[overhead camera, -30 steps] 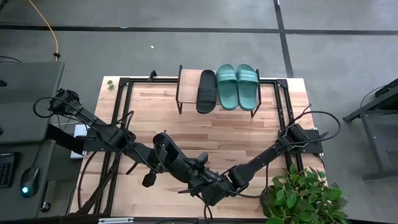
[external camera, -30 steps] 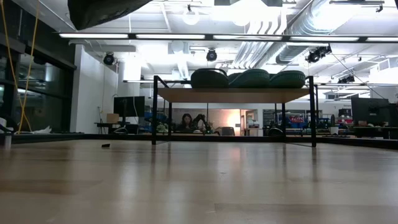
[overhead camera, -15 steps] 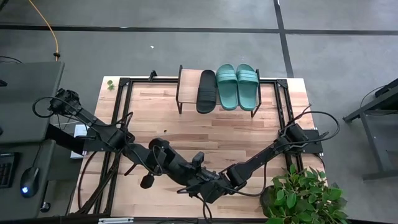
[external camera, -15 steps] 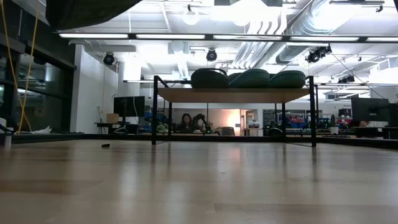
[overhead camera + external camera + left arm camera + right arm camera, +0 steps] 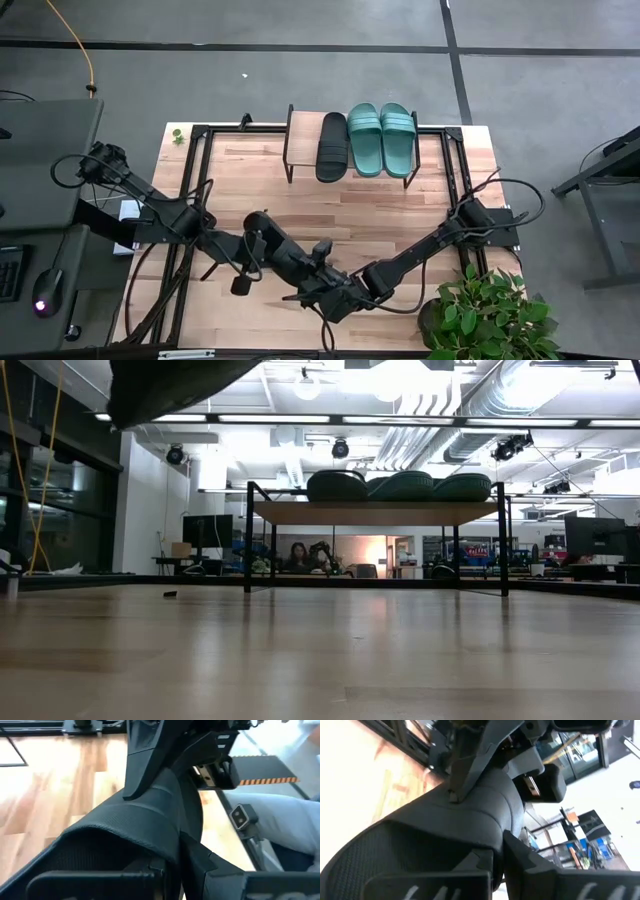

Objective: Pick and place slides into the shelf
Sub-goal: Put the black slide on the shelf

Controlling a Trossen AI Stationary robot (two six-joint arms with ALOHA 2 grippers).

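Note:
A black slide (image 5: 125, 835) is held in the air over the table's near middle (image 5: 318, 288). The low view shows it as a dark shape at the top left (image 5: 170, 385). My left gripper (image 5: 172, 870) comes from the left (image 5: 305, 278) and is shut on the slide. My right gripper (image 5: 497, 865) comes from the right (image 5: 337, 298) and is shut on it too. At the far edge stands the shelf (image 5: 300, 140). Another black slide (image 5: 332, 146) and two teal slides (image 5: 364, 138) (image 5: 397, 136) lie side by side on its plank top. My left gripper pinches the black slide between its two fingers at the end nearest it (image 5: 160, 857). Which end that is cannot be told. The fingers slant down from the table's left. The slide is clear of the table. My right gripper pinches the slide's opposite end (image 5: 487, 855) between its two fingers, coming nearly level from the table's right. Its finger (image 5: 145, 760) lies on the slide's upper face. The slide spans between both grippers, lifted clear.
A potted plant (image 5: 485, 315) stands at the near right corner beside my right arm. A black metal frame (image 5: 200, 200) runs around the wooden tabletop. The shelf's bare plank is at its left end. The tabletop between the grippers and the shelf is bare wood (image 5: 350, 210).
The held black slide has rocked: in the low view its dark shape swung toward the left, then back toward the right. My left wrist has rolled a little. Both arms have otherwise stayed where they were, over the near middle of the table.

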